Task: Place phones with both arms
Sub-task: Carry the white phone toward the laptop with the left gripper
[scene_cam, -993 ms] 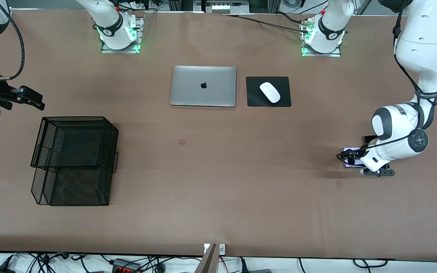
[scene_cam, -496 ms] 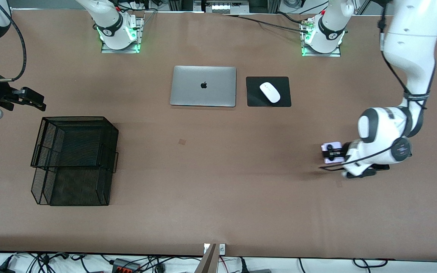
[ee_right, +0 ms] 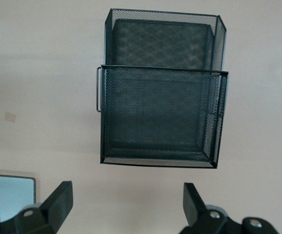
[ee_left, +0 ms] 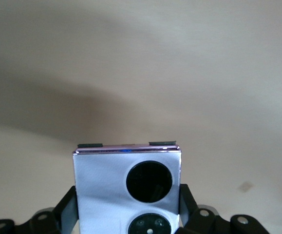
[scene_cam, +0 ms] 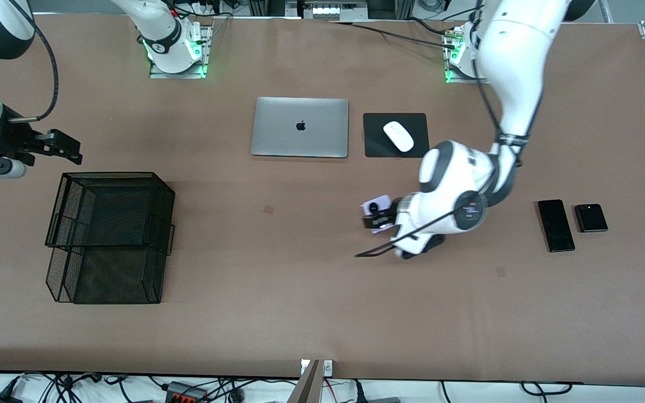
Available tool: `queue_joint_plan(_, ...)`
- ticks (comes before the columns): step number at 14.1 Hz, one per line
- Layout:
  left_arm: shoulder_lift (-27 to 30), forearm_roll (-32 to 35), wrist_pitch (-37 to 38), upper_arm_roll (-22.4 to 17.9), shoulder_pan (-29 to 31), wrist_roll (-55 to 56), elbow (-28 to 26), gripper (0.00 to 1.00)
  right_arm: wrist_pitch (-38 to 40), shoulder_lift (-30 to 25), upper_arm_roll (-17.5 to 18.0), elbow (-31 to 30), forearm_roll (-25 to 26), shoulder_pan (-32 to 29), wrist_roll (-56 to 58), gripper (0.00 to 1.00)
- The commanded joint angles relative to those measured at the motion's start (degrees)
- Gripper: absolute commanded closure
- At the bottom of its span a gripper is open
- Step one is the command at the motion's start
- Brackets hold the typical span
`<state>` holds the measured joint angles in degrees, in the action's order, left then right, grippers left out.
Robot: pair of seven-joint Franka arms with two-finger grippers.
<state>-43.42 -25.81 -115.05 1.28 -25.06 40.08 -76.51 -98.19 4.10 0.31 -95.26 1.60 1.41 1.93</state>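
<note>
The only sign that can be made out is the black apple-shaped brand logo at the centre of the closed silver laptop's lid; no lettering goes with it. The dark round cap on the white left arm's wrist joint carries small red and white marks, too small to read. Nothing else shows readable text, labels or numbers.

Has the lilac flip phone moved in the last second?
Yes. Held in the left gripper, the lilac flip phone has travelled from the left arm's end of the table toward the middle, now over bare table nearer the front camera than the mouse pad.
</note>
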Motion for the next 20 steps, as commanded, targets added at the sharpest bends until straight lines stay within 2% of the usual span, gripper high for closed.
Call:
queue_joint_plan(1, -6.8, -1.5, 1.5, -4.4, -5.3, 4.6, 12.6, 0.78, -1.1, 0.8, 0.0, -0.1, 0.0, 1.0, -0.8, 0.00)
queue_joint_plan(3, -9.7, -1.5, -0.9, -4.7, -7.2, 6.9, 17.5, 0.78, -2.2, 1.5, 0.0, -0.1, 0.0, 2.3, -0.8, 0.00)
queue_joint_plan(4, -10.2, -1.5, -3.2, -4.7, -8.2, 6.9, 18.1, 0.78, -2.4, 2.1, 0.0, 0.1, 0.0, 3.7, -0.8, 0.00)
queue_joint_plan(7, -11.9, -1.4, -11.4, -5.5, -12.3, 4.0, 18.3, 0.79, -3.4, 3.5, 0.1, 0.2, -0.2, 5.0, -0.8, 0.00)
queue_joint_plan(9, -13.8, -1.3, -16.1, -8.2, -16.3, -0.3, 18.4, 0.79, -3.7, 4.4, 0.1, 0.1, -0.4, 5.7, -0.8, 0.00)
queue_joint_plan(12, -16.3, -2.4, -25.7, -9.3, -20.9, 1.3, 18.4, 0.79, -3.8, 5.1, 0.1, 0.2, -0.4, 6.2, -0.8, 0.00)
queue_joint_plan(16, -22.3, -2.5, -26.9, -15.9, -27.3, 1.2, 21.9, 0.81, -3.4, 6.7, 0.1, 2.4, -0.4, 7.5, -0.4, 0.00)
queue_joint_plan(20, -22.7, -2.0, -25.7, -18.1, -28.3, -0.2, 21.9, 0.82, -3.1, 8.2, 0.1, 3.8, -0.4, 7.6, -0.4, 0.00)
